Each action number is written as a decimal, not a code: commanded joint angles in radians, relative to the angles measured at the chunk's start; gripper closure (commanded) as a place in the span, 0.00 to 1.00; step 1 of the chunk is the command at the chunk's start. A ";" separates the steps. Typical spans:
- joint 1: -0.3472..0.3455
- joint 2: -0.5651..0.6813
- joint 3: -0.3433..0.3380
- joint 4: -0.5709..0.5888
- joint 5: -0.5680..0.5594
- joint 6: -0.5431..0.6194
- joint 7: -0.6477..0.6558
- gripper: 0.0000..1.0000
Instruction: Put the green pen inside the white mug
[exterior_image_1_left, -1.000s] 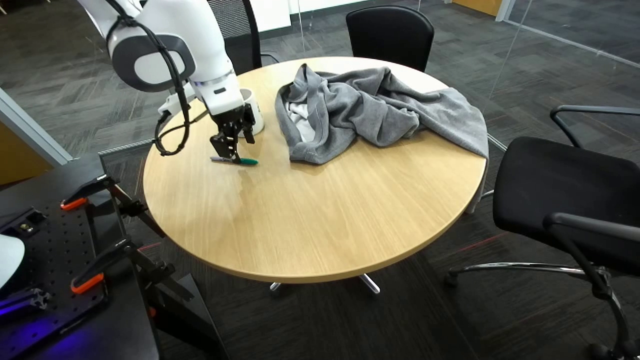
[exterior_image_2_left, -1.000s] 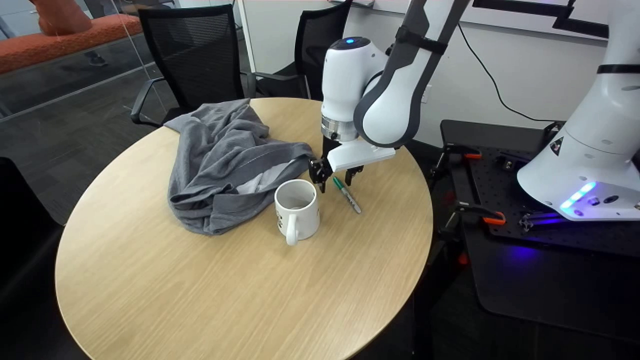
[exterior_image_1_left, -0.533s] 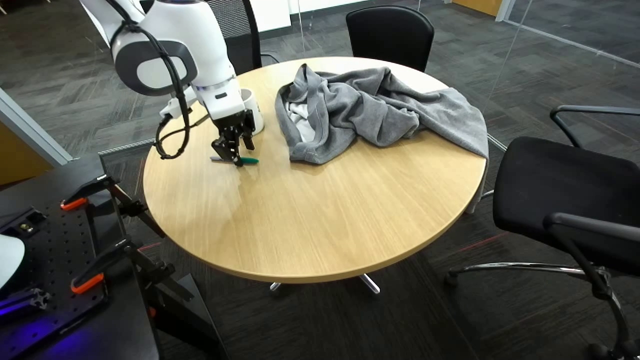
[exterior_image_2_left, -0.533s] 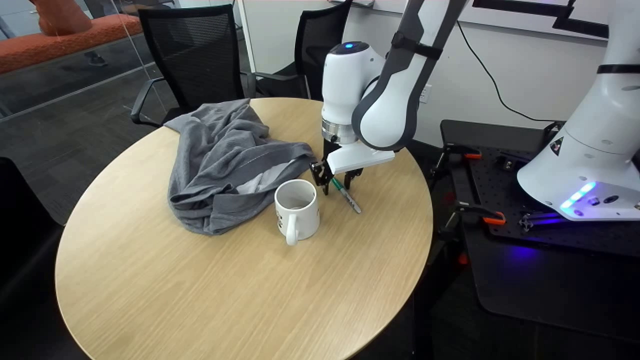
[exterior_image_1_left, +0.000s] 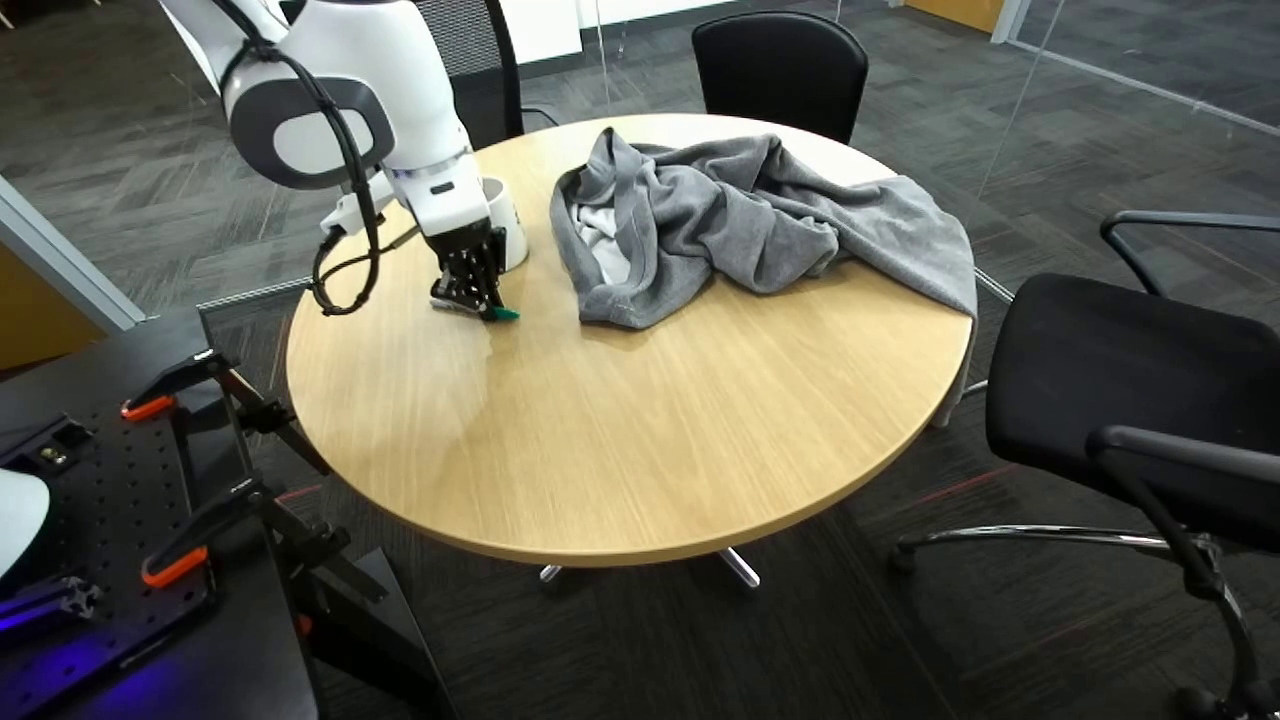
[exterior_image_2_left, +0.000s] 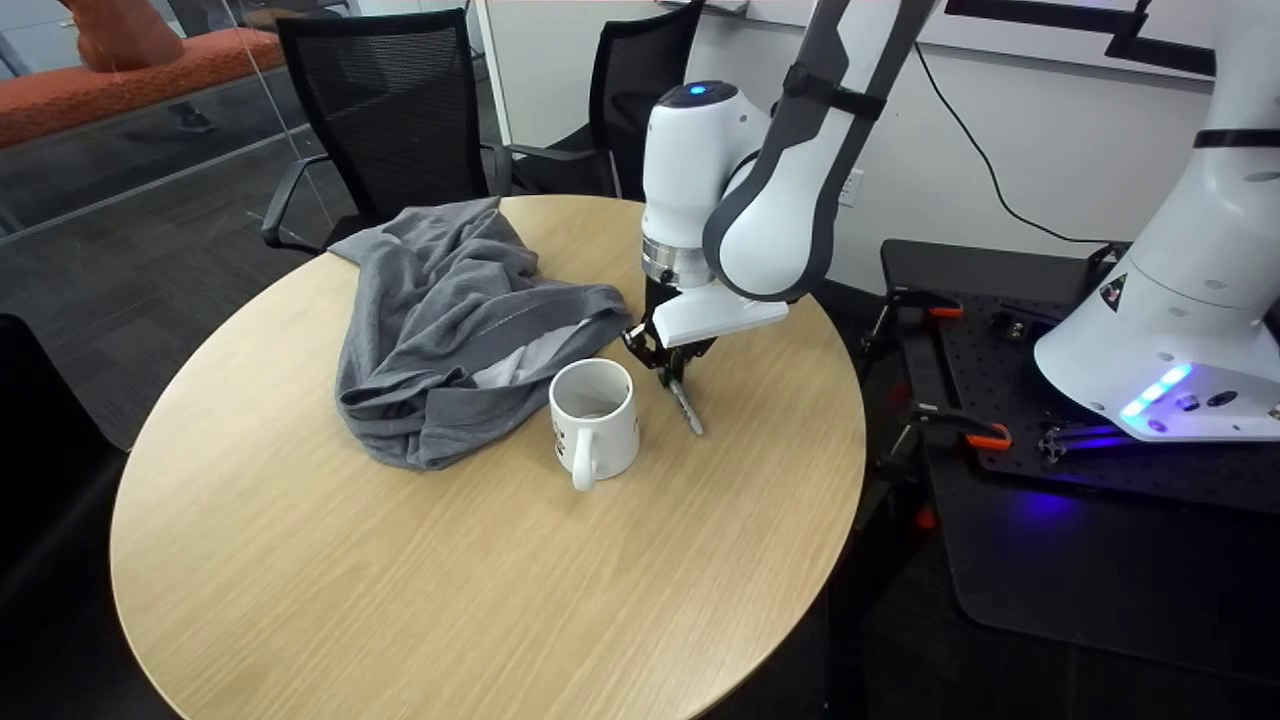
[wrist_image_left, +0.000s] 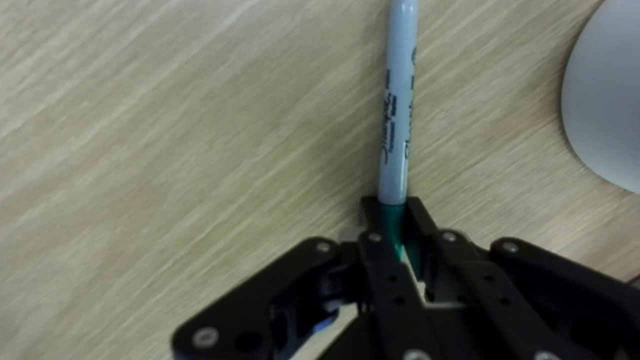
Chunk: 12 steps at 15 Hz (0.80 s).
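Observation:
The green pen, a marker with a grey-white barrel (wrist_image_left: 397, 125) and green cap, lies low over the round table, along the wood. My gripper (wrist_image_left: 391, 215) is shut on its cap, one black finger on each side, and the barrel sticks out beyond the fingertips. In the exterior views the gripper (exterior_image_2_left: 672, 378) is down at table height; the green cap end (exterior_image_1_left: 507, 314) pokes out on one side and the barrel (exterior_image_2_left: 688, 408) on the other. The white mug (exterior_image_2_left: 600, 430) stands upright close by, partly behind the gripper in an exterior view (exterior_image_1_left: 512, 230). Its side (wrist_image_left: 607, 100) shows at the wrist view's right edge.
A crumpled grey garment (exterior_image_1_left: 740, 220) covers part of the round wooden table (exterior_image_1_left: 640, 450), near the mug. Black chairs (exterior_image_1_left: 780, 75) stand around the table. A dark side table (exterior_image_2_left: 1060, 560) with clamps carries the robot's base.
The gripper has come down slightly and its jaws have gone from open to shut on the pen's cap. The pen has shifted and turned a little. Mug and garment have not moved.

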 joint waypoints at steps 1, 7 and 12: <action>0.048 -0.068 -0.043 -0.039 0.019 -0.014 -0.005 0.97; 0.040 -0.223 -0.068 -0.083 -0.017 -0.112 -0.041 0.96; 0.015 -0.398 -0.048 -0.110 -0.079 -0.274 -0.160 0.96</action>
